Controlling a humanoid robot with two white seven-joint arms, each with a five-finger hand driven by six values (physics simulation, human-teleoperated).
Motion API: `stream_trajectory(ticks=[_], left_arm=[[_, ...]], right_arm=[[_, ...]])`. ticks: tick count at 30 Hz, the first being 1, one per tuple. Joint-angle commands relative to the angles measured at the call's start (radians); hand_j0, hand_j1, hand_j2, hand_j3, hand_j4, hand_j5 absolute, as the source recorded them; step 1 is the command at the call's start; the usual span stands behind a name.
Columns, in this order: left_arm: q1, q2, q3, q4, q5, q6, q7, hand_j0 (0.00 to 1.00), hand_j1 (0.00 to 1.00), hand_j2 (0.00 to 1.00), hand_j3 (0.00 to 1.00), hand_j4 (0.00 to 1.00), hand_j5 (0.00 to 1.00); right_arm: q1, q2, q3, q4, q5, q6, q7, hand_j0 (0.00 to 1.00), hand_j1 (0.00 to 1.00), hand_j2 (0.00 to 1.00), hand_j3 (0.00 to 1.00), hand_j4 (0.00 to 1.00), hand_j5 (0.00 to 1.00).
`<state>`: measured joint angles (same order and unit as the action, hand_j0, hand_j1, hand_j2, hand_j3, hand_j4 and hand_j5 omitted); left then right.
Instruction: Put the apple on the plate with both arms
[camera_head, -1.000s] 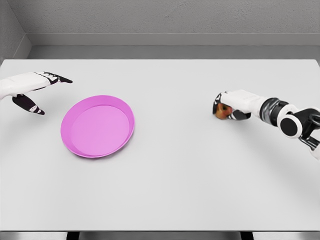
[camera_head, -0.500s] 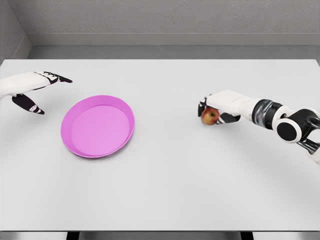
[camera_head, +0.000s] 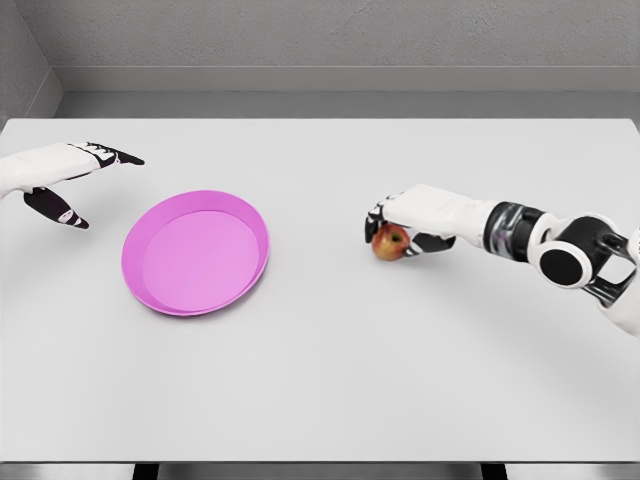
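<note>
From the head view, which is the only angle going: the right hand (camera_head: 400, 222) is draped over the apple (camera_head: 389, 241) from above and behind, fingers curled down around it, so it's clamped on the fruit. The apple sits right of the table's middle, low to the white table (camera_head: 330, 370); I honestly can't tell whether it's touching the surface or just off it. The pink plate (camera_head: 196, 251) is well apart to the left, nothing in it.

The left hand (camera_head: 62, 178) hangs out by the far left edge, near the plate, fingers stretched and thumb splayed, holding nothing.

On handling, my guess: an apple is light, hard and round with a smooth skin, so it'll want to roll or squirt out of a loose pinch. A wrap over the top with fingers on opposite sides of the widest part looks like the sensible hold, and that's roughly what it has. It won't crush, but dropped from height it could bounce off that shallow rim.
</note>
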<state>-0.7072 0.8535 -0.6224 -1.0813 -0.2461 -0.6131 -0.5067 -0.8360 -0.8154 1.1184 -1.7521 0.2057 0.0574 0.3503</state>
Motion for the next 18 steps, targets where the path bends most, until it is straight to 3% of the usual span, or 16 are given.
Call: stream_trajectory(ticks=[1, 18], left_arm=[[0.0, 0.001, 0.003, 0.0, 0.007, 0.002, 0.0, 1.0, 1.0, 1.0, 1.0, 1.0, 1.0], [0.0, 0.001, 0.001, 0.0, 0.005, 0.002, 0.0, 1.0, 1.0, 1.0, 1.0, 1.0, 1.0]], right_arm=[[0.0, 0.018, 0.0, -0.001, 0.0, -0.017, -0.001, 0.54, 0.54, 0.54, 0.54, 0.54, 0.54], [-0.032, 0.073, 0.035, 0.0, -0.002, -0.042, -0.001, 0.54, 0.54, 0.54, 0.54, 0.54, 0.54]])
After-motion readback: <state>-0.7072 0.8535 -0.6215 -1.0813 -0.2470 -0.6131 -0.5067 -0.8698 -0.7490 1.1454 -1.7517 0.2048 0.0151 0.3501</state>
